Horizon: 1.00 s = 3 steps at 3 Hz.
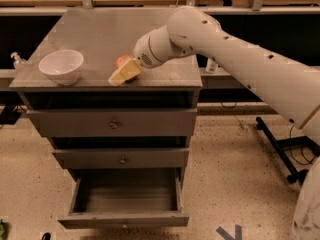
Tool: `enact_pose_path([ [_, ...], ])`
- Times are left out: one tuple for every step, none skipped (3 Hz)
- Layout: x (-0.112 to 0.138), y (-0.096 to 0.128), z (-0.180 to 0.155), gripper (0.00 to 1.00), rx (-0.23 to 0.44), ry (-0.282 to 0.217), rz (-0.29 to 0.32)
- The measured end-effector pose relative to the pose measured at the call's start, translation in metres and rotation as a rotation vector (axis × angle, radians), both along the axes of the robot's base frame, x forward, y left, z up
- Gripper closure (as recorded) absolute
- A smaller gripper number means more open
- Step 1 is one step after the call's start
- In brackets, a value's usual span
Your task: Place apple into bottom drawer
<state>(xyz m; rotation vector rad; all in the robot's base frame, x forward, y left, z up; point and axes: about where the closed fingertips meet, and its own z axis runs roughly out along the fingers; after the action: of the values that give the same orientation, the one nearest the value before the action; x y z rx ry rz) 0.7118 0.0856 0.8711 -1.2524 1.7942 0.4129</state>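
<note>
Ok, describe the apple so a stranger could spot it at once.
Start at the grey cabinet with three drawers, the bottom drawer pulled open. On its top, near the front edge and right of the white bowl, the robot's hand sits low. The apple is the small round red thing just behind that hand, the only red item there.

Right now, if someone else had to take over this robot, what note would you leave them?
Gripper: low over the front of the cabinet top, just in front of the apple; a grasp can't be confirmed.
Apple: on the cabinet top, partly hidden by the gripper, right of the white bowl.
Bottom drawer: pulled open, apple not in it.
Left: secure the apple, lift it, lower it into the drawer.
</note>
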Motion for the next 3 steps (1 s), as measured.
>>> enact_pose_path([
  [-0.005,0.005,-0.011,0.0,-0.012,0.029,0.018],
  [-0.007,0.005,-0.022,0.0,-0.011,0.061,0.021],
  [-0.009,0.006,-0.03,0.0,-0.008,0.092,0.034],
])
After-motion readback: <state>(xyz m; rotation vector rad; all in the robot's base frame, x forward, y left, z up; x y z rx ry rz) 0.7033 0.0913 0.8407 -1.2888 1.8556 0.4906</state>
